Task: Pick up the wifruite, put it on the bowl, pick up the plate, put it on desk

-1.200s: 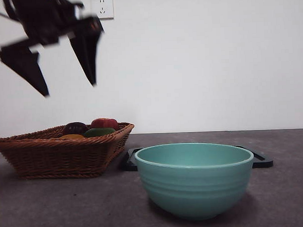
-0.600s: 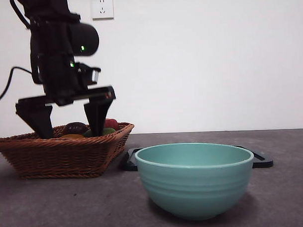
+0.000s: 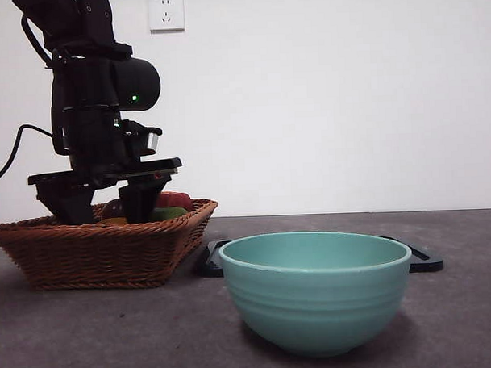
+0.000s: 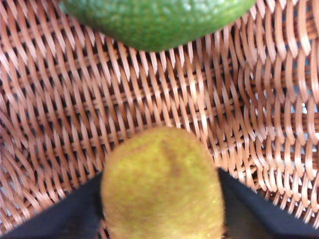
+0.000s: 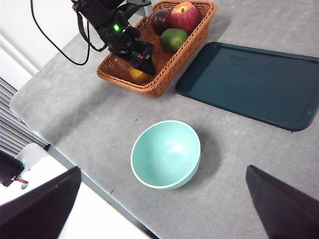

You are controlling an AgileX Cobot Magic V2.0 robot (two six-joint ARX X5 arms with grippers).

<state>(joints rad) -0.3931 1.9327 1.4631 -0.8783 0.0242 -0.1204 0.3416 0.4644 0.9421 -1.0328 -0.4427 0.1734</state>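
The wifruite [image 4: 162, 184], a fuzzy orange-brown oval, lies on the floor of the wicker basket [image 3: 95, 254]. My left gripper [image 4: 159, 174] reaches down into the basket, and its black jaws press against both sides of the fruit. In the front view the left gripper [image 3: 105, 213] dips behind the basket rim, which hides all but the top of the fruit. The mint-teal bowl [image 3: 315, 290] stands empty in front on the desk [image 3: 114, 334]. The plate [image 5: 249, 84], a flat dark tray, lies behind the bowl. My right gripper [image 5: 162, 168] hangs open high above the desk.
A green fruit [image 4: 154, 20] lies just beyond the wifruite in the basket. A red fruit [image 5: 185, 15] and a dark purple fruit [image 5: 160, 20] sit at the basket's far end. The desk edge [image 5: 75, 154] runs close to the bowl.
The left gripper swung in from high up, dropped into the basket, and its jaws drew together around the wifruite. Bowl, plate and basket have not moved.
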